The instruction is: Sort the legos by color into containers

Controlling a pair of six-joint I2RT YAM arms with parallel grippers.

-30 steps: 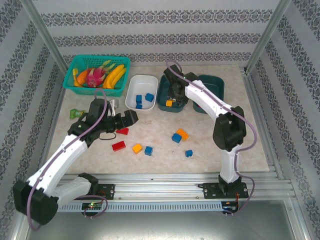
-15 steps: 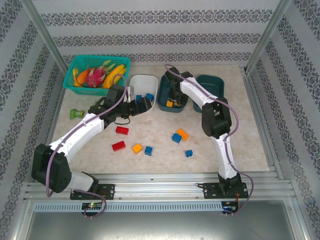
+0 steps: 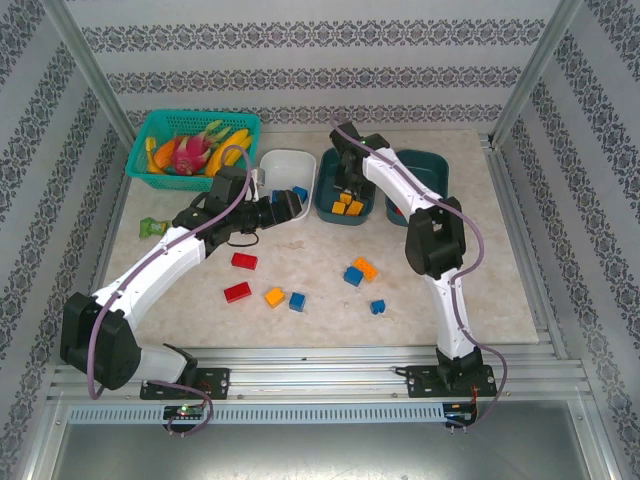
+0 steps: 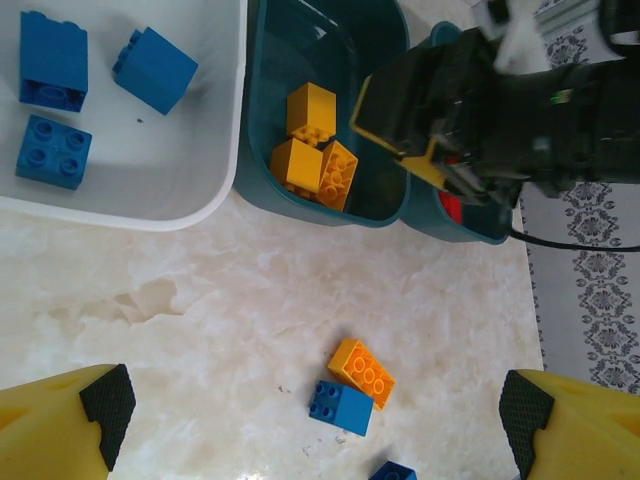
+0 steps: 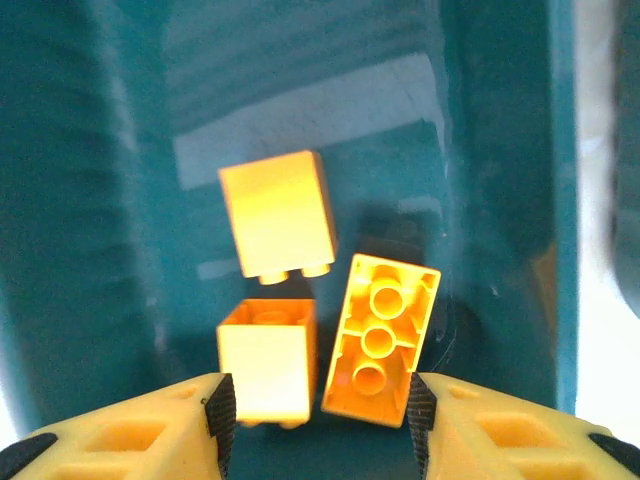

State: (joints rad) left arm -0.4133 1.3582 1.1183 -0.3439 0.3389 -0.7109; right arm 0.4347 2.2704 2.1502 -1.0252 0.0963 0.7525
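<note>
Loose bricks (image 3: 274, 297): seven left on the desk (image 3: 470, 260), nearest the arm bases; two red, two orange, three blue, all apart from the tubs.

Left gripper (image 4: 315, 405): fingers spread wide with nothing between them, hovering over bare desk just short of the white tub's near rim. Swung here within the last second from above the red bricks, carrying nothing.

White tub (image 4: 170, 190): three blue bricks (image 4: 52, 60) lying inside, no other color mixed in.

Right gripper (image 5: 320, 405): fingers apart, poised inside the middle teal tub (image 3: 327, 195), gripping nothing. Nearly closed a second ago, parted since; judged a fresh release.

Orange bricks (image 5: 378, 335): three on the floor of that tub, one on its side with its underside showing, the other two close beside it. More orange showing here than a second ago.

Far teal tub (image 3: 430, 165): just beside the middle one, a bit of red visible inside from the left wrist view.

Basket (image 3: 195, 145): far left corner, holding toy fruit, not part of the sorting.

Meaning for the task: one more orange brick likely home, each color now with its own tub. Next call by judgement: right arm up and out, either arm back for the seven still loose.
</note>
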